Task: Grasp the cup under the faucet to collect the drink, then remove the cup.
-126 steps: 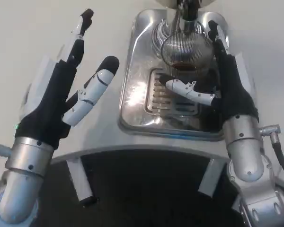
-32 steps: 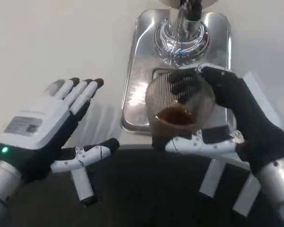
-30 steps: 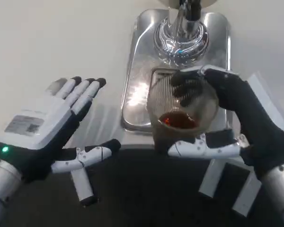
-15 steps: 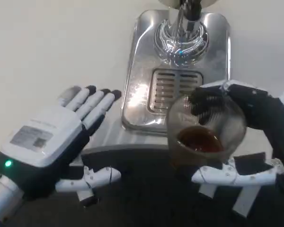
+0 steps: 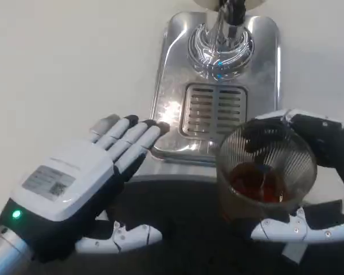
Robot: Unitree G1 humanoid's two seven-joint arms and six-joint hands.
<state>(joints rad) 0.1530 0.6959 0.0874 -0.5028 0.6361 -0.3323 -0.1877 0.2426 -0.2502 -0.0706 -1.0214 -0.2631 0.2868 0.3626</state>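
Fingers of the right hand [image 5: 318, 183] wrap the ribbed cup [image 5: 266, 172], now carried off the drip tray [image 5: 172, 114] to its near right corner, so removal looks nearly done; left hand [image 5: 74, 192] hovers spread, empty.

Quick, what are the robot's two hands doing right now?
Left hand: open, fingers spread, holding nothing.
Right hand: holding the cup, which has dark red drink in it.
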